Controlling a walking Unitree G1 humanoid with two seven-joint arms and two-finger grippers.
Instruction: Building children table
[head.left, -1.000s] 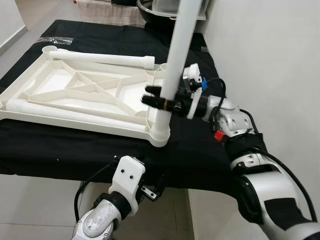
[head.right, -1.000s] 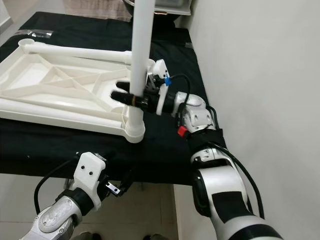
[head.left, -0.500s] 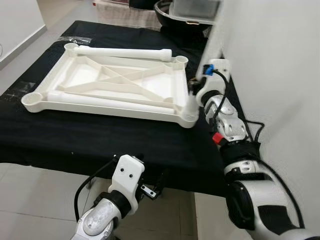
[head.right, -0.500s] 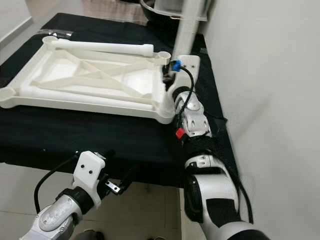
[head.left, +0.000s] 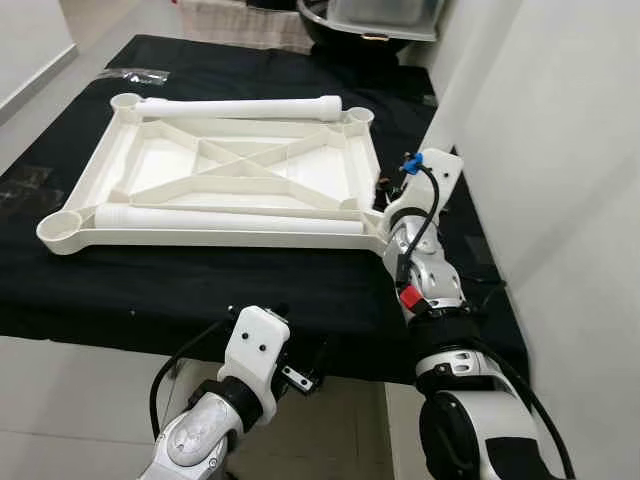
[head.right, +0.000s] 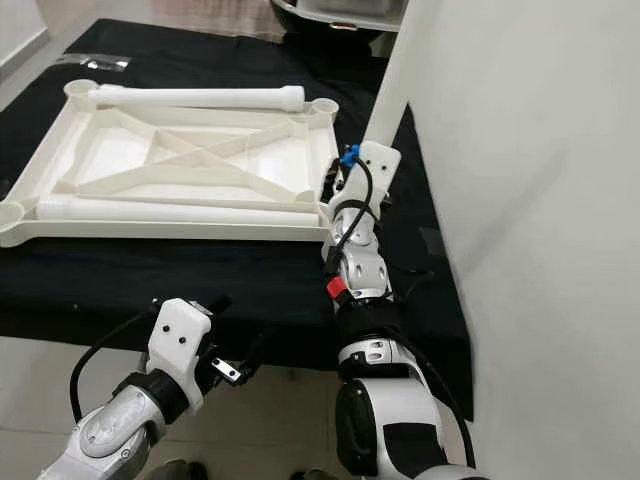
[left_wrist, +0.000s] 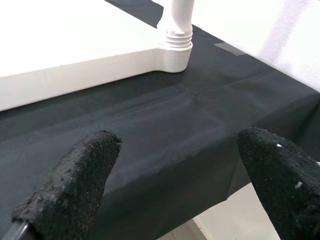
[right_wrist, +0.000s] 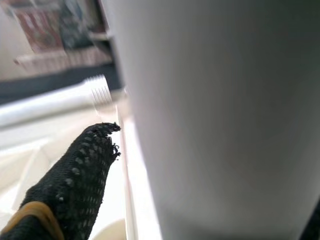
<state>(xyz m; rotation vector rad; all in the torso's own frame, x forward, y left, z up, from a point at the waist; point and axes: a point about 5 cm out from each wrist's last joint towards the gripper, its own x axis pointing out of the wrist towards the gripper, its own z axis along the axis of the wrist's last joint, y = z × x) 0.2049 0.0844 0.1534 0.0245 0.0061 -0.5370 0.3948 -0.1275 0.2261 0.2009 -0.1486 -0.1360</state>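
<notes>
I see the white tabletop (head.left: 230, 175) lying upside down on a black cloth (head.left: 200, 290), centre left of frame. My right gripper (head.right: 335, 195) is open around an upright leg (head.right: 398, 75) at its near right corner. My left gripper (left_wrist: 175, 170) hangs released at lower left, near the cloth's front edge.

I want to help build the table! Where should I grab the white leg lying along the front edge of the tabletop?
Grab the front leg at its smooth middle, coming straight down from above with the jaws across the tube. It lies flat on the upside-down tabletop, so its top is the open side. Leave the ribbed end free.
</notes>
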